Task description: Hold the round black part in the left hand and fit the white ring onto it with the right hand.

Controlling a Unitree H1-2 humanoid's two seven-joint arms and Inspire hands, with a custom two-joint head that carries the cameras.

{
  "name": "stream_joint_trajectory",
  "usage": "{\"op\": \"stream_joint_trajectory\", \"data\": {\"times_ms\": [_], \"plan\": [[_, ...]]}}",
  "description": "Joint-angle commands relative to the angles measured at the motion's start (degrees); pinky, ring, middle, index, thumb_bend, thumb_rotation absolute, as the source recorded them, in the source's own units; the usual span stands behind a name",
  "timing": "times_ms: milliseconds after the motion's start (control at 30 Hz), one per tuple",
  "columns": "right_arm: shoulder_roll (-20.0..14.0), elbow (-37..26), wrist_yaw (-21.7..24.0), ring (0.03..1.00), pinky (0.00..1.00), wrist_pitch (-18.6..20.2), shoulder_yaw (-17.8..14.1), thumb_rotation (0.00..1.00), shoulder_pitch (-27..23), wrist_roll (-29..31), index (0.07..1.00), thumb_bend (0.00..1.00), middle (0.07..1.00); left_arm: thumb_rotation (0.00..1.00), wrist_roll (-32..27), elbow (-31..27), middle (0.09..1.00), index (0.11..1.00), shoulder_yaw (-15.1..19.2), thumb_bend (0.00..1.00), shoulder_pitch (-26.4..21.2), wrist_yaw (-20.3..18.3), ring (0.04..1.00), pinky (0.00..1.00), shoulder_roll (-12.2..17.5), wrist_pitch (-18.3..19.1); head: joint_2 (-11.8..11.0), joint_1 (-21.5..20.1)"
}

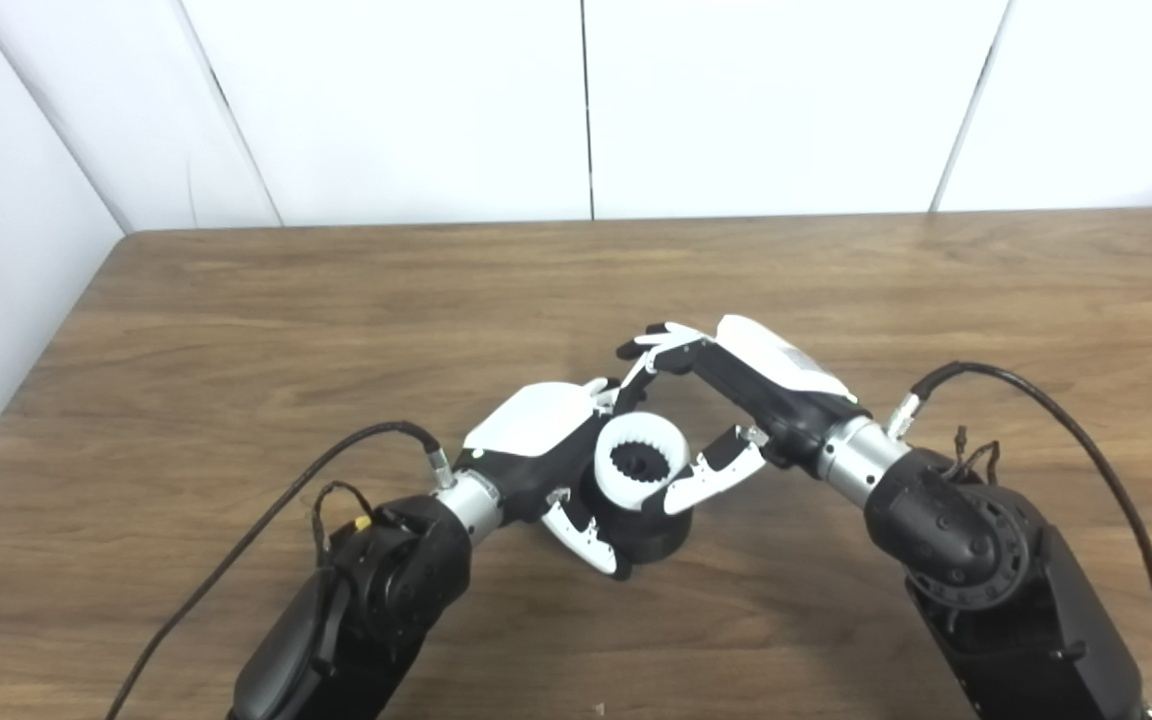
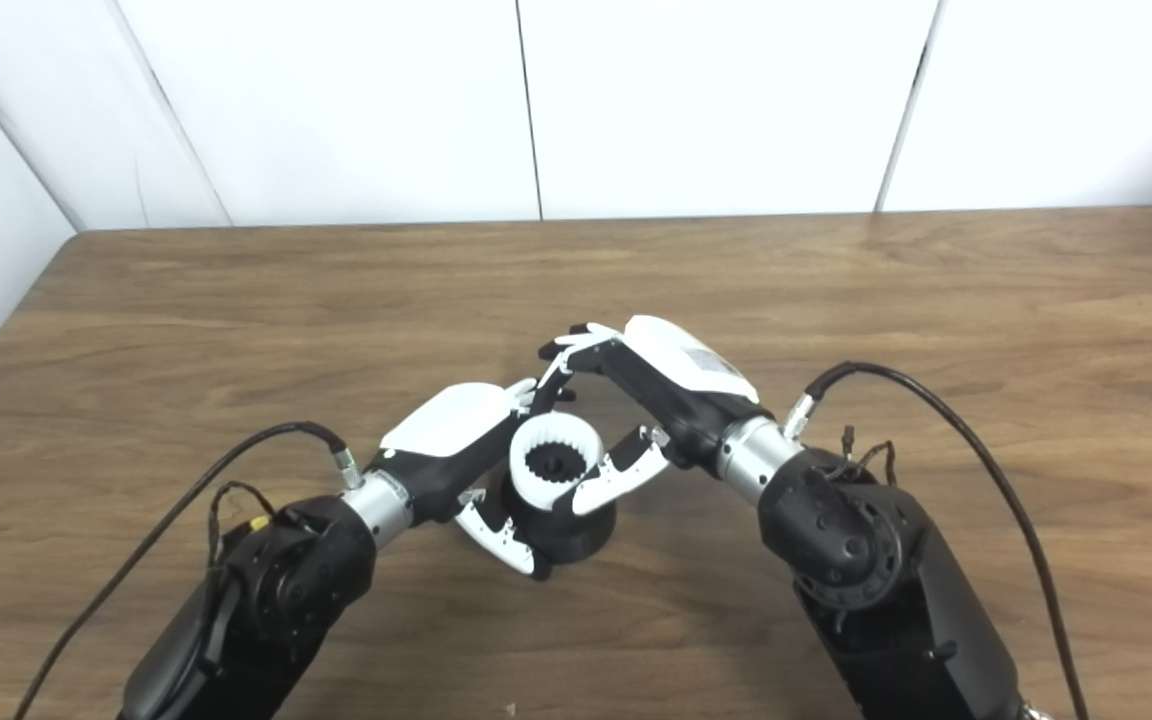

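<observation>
Plainly the fit is at its delicate stage; the white toothed ring (image 1: 641, 460) sits on top of the round black part (image 1: 651, 530), near the middle of the wooden table (image 1: 236, 330), and whether it is fully seated or only perched cannot be told from these views. The left hand (image 1: 546, 455) grasps the black part from the left, its thumb curling round the near side and its other fingers hidden behind the part; the base seems to rest on or just above the table. The right hand (image 1: 726, 400) comes in from the right and pinches the ring, thumb on the near-right rim and fingers arched over the far rim.

The likely trouble, as I judge it: the ring's inner teeth may not line up with the dark toothed core showing through its centre, so a push could cock the ring and jam it tilted; uneven pressure from thumb and fingers would cause the same; a loose left grasp would let the black part twist or slide away; letting go too soon could leave the ring loose enough to tip off.
</observation>
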Motion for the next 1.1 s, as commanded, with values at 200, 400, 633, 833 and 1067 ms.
{"op": "stream_joint_trajectory", "data": {"times_ms": [200,400,633,833,1067], "plan": [[-0.1,-0.2,-1.0,0.957,0.85,-1.9,0.3,0.15,-1.3,-0.9,0.491,0.52,0.864,0.18,1.0,0.3,0.965,0.757,-1.1,0.93,-1.4,0.3,1.000,0.88,-0.9,-1.2,-0.3,0.1],[-0.4,0.2,-0.9,0.958,0.85,-2.2,0.5,0.15,-0.9,-1.0,0.491,0.52,0.869,0.17,0.8,0.6,0.966,0.737,-0.9,0.94,-1.3,0.4,1.000,0.88,-1.1,-0.9,-0.3,0.2],[-0.4,0.4,-0.7,0.965,0.85,-2.2,0.7,0.15,-0.3,-0.7,0.491,0.52,0.872,0.18,1.2,0.3,0.963,0.716,-0.7,0.96,-1.3,0.3,1.000,0.89,-1.1,-0.7,-0.1,0.3],[-0.7,0.6,-1.1,0.963,0.85,-2.7,1.0,0.15,0.1,-1.1,0.491,0.52,0.869,0.18,1.3,0.3,0.960,0.677,-0.6,0.96,-1.5,0.6,1.000,0.90,-1.3,-0.5,0.0,0.3],[-0.9,1.0,-1.4,0.963,0.84,-3.2,1.2,0.15,0.6,-1.0,0.491,0.52,0.869,0.18,1.7,0.1,0.962,0.663,-0.6,0.95,-1.7,0.2,1.000,0.90,-1.5,0.0,0.3,0.4]]}}
